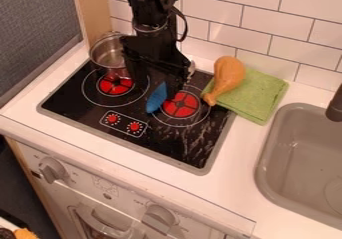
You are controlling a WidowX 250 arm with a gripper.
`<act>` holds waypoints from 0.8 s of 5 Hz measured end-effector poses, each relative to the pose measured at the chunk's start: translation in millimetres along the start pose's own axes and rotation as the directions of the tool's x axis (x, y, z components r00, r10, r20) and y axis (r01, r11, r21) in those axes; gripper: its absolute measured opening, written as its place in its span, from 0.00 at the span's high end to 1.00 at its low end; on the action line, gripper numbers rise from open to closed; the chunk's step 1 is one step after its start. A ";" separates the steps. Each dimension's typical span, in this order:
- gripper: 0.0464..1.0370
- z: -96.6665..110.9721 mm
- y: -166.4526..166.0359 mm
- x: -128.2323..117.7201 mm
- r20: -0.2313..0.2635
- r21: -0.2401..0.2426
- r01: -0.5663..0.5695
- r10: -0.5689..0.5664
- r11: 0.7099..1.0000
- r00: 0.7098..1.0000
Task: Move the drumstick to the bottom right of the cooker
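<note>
The black gripper (pixel 157 69) hangs over the back middle of the black cooker (pixel 93 119), between the two red burner centres. The orange-brown drumstick (pixel 229 74) lies on the folded green cloth (pixel 257 95) to the right of the gripper, apart from it. Its thick end points to the back wall, and its thin end reaches the cloth's left edge beside the cooker's right side. Against the dark cooktop, how the gripper's tips stand is unclear.
A blue object (pixel 157 98) is just below the gripper, by the right burner. The metal pot (pixel 108 55) stands at the cooker's back left. A grey sink (pixel 304 153) with a dark faucet (pixel 336 105) lies at the right, and a tiled wall rises behind.
</note>
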State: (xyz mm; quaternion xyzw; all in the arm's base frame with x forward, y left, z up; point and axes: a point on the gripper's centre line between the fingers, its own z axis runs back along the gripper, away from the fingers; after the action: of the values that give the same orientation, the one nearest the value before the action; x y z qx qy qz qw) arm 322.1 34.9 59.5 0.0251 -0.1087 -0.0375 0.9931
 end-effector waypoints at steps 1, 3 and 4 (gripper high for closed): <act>0.04 -11.1 -2.7 -4.5 -0.036 -0.014 0.002 -0.002 1.000 0.999; 0.04 -32.5 -37.8 38.3 0.010 -0.101 0.122 -0.122 0.987 0.992; 0.04 -43.1 -44.8 50.5 0.011 -0.124 0.149 -0.149 0.981 0.989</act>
State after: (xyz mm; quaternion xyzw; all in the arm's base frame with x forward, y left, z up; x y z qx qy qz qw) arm 377.6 -12.0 25.7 -0.0290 -0.1046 -0.1187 0.9870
